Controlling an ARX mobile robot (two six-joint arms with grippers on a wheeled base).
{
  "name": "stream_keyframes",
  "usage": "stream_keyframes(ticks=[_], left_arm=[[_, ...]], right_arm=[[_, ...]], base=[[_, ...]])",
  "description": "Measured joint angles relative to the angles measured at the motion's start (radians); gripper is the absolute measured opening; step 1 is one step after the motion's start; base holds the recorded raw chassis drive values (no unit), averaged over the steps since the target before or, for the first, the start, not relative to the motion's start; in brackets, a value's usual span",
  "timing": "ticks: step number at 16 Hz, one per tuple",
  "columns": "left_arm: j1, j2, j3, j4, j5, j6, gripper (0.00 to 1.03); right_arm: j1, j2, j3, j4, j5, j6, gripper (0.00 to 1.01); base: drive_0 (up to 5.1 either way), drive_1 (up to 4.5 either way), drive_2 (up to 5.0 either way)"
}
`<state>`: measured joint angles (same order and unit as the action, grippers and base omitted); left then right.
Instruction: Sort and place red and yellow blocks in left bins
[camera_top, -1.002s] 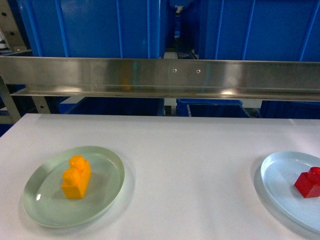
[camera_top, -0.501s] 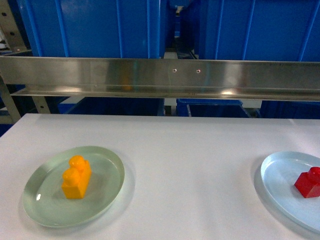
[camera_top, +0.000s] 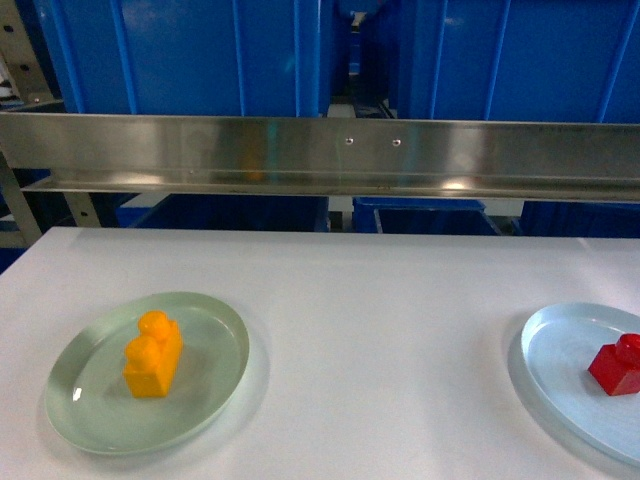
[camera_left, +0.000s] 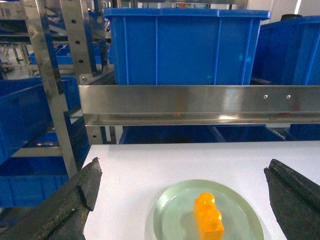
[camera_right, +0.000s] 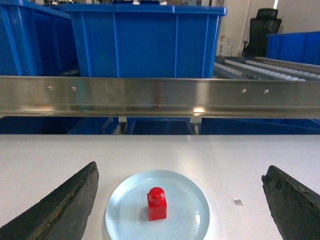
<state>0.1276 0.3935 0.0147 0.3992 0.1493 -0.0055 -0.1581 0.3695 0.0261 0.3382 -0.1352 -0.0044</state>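
A yellow block (camera_top: 153, 353) lies on a pale green plate (camera_top: 215, 385) at the table's left; the left wrist view shows the same block (camera_left: 208, 217) and plate (camera_left: 172, 212). A red block (camera_top: 618, 364) stands on a light blue plate (camera_top: 560, 370) at the right edge; the right wrist view shows it (camera_right: 157, 203) on its plate (camera_right: 125, 210). My left gripper (camera_left: 182, 192) hangs open above and short of the yellow block. My right gripper (camera_right: 180, 192) is open above the red block's plate. Neither gripper shows in the head view. Blue bins (camera_top: 190, 50) stand behind the steel rail.
A steel rail (camera_top: 320, 155) runs across behind the white table (camera_top: 390, 330), with more blue bins (camera_top: 520, 55) above and below it. A steel rack upright (camera_left: 50, 85) stands left. A tiny scrap (camera_right: 239, 202) lies right of the blue plate.
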Motion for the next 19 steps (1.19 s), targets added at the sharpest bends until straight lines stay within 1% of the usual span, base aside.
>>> stream_keyframes(ticks=[1, 2, 3, 4, 5, 6, 7, 9, 10, 11, 12, 13, 14, 15, 16, 17, 19], left_arm=[[0.055, 0.089, 0.016, 0.04, 0.058, -0.004, 0.98], [0.101, 0.193, 0.072, 0.093, 0.116, -0.014, 0.98], [0.116, 0.281, 0.15, 0.125, 0.153, -0.018, 0.98], [0.12, 0.393, 0.251, 0.153, 0.201, -0.024, 0.98], [0.118, 0.502, 0.336, 0.127, 0.223, -0.036, 0.98], [0.103, 0.58, 0.386, 0.117, 0.219, -0.04, 0.98], [0.076, 0.655, 0.439, 0.076, 0.217, -0.045, 0.98], [0.011, 0.764, 0.501, 0.072, 0.19, -0.043, 0.98], [-0.024, 0.822, 0.53, 0.051, 0.18, -0.042, 0.98], [-0.059, 0.886, 0.556, 0.058, 0.164, -0.039, 0.98], [-0.084, 0.941, 0.588, 0.061, 0.15, -0.039, 0.98], [-0.098, 0.987, 0.615, 0.075, 0.132, -0.037, 0.98], [-0.107, 1.03, 0.635, 0.091, 0.124, -0.039, 0.98], [-0.114, 1.081, 0.645, 0.104, 0.109, -0.031, 0.98], [-0.126, 1.121, 0.644, 0.127, 0.082, -0.02, 0.98], [-0.129, 1.144, 0.644, 0.141, 0.065, -0.019, 0.98], [-0.138, 1.192, 0.63, 0.191, 0.045, -0.018, 0.98]], right_arm=[[0.001, 0.127, 0.05, 0.059, 0.001, 0.0, 0.98], [0.013, 0.237, 0.139, 0.09, 0.008, 0.001, 0.98], [0.032, 0.315, 0.218, 0.126, 0.009, 0.0, 0.98], [0.06, 0.418, 0.313, 0.173, 0.013, 0.0, 0.98], [0.089, 0.52, 0.391, 0.184, 0.015, -0.013, 0.98], [0.106, 0.595, 0.436, 0.183, 0.016, -0.018, 0.98], [0.124, 0.683, 0.48, 0.183, 0.017, -0.02, 0.98], [0.166, 0.817, 0.537, 0.159, 0.027, -0.031, 0.98], [0.175, 0.871, 0.555, 0.163, 0.031, -0.031, 0.98], [0.179, 0.932, 0.581, 0.16, 0.022, -0.029, 0.98], [0.193, 0.985, 0.599, 0.164, 0.03, -0.032, 0.98], [0.202, 1.029, 0.603, 0.185, 0.026, -0.038, 0.98], [0.213, 1.067, 0.609, 0.182, 0.03, -0.045, 0.98], [0.226, 1.118, 0.613, 0.195, 0.033, -0.051, 0.98], [0.232, 1.152, 0.614, 0.203, 0.038, -0.055, 0.98], [0.234, 1.169, 0.614, 0.211, 0.038, -0.062, 0.98], [0.241, 1.191, 0.614, 0.219, 0.043, -0.064, 0.98]], base=[[0.0, 0.0, 0.0], [0.0, 0.0, 0.0], [0.0, 0.0, 0.0], [0.0, 0.0, 0.0], [0.0, 0.0, 0.0], [0.0, 0.0, 0.0], [0.0, 0.0, 0.0], [0.0, 0.0, 0.0], [0.0, 0.0, 0.0], [0.0, 0.0, 0.0], [0.0, 0.0, 0.0], [0.0, 0.0, 0.0], [0.0, 0.0, 0.0], [0.0, 0.0, 0.0], [0.0, 0.0, 0.0], [0.0, 0.0, 0.0], [0.0, 0.0, 0.0]])
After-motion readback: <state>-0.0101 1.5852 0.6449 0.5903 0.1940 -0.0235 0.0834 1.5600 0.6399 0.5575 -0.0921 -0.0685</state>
